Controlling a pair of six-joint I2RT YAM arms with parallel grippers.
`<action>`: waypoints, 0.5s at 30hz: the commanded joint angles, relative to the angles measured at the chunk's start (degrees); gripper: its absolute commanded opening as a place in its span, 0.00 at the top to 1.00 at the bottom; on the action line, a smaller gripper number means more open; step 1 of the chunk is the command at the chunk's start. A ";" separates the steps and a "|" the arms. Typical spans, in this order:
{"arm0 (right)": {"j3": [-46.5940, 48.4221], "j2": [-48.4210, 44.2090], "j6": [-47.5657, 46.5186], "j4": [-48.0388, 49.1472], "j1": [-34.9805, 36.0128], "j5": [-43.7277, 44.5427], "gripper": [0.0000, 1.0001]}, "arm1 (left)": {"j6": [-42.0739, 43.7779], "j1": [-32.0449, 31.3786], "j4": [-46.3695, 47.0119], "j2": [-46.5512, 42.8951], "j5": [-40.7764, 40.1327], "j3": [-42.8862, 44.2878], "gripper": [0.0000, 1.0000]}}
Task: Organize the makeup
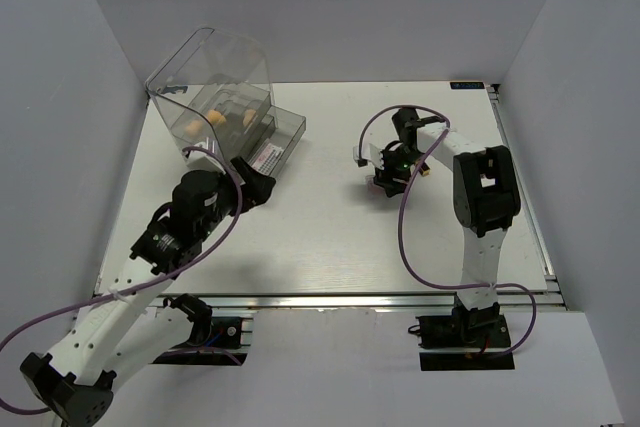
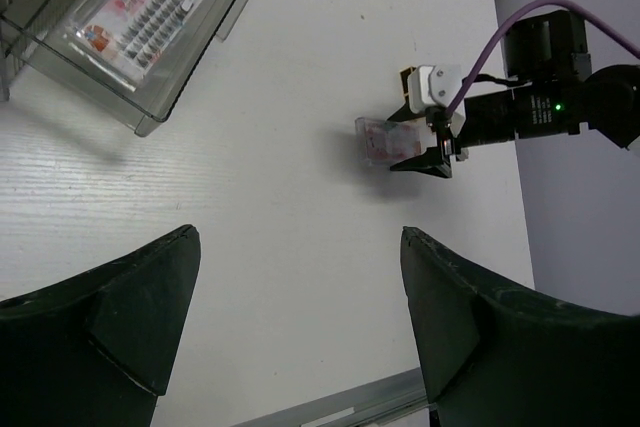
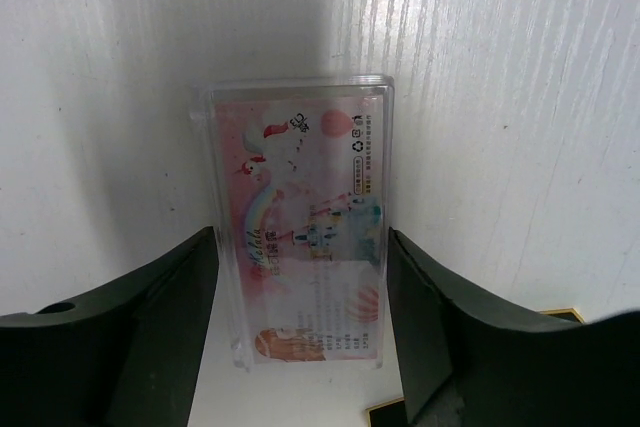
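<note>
At the far left of the table stands the large clear drawer box, tilted toward the back-left, and through its wall some tan sponges are seen lying inside it. One drawer is pulled out of the box toward the right, and in this drawer a flat clear palette lies with its pink label up. Just beside the front of the drawer is the left gripper. Its two black fingers stand wide apart and there is nothing between them, only the bare white table under them. Well apart from the box, on the right half of the table, the second palette lies flat on the surface, with a pink printed picture on its face. The right gripper is lowered over it, and its fingers are placed one on each long side of the palette, very close to its edges. The jaws are partly open around the case, but I cannot tell if they already press on it or only stand beside it.
</note>
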 commanded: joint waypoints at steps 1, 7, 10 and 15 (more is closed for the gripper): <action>-1.44 0.31 -1.90 -0.91 0.32 3.32 0.38 | 1.52 0.15 -0.35 -0.39 -2.41 3.37 0.09; -4.60 -4.68 -2.52 -1.61 0.58 0.08 0.56 | 0.38 0.06 -0.35 -2.93 -5.39 3.47 0.09; -5.48 -7.67 -2.17 -1.61 1.72 -3.69 0.64 | 0.29 0.06 -0.96 -4.34 -7.06 3.55 0.09; -2.59 -11.46 -0.33 -3.19 4.53 -9.85 0.76 | 0.38 0.15 -2.28 -5.58 -9.09 3.82 0.09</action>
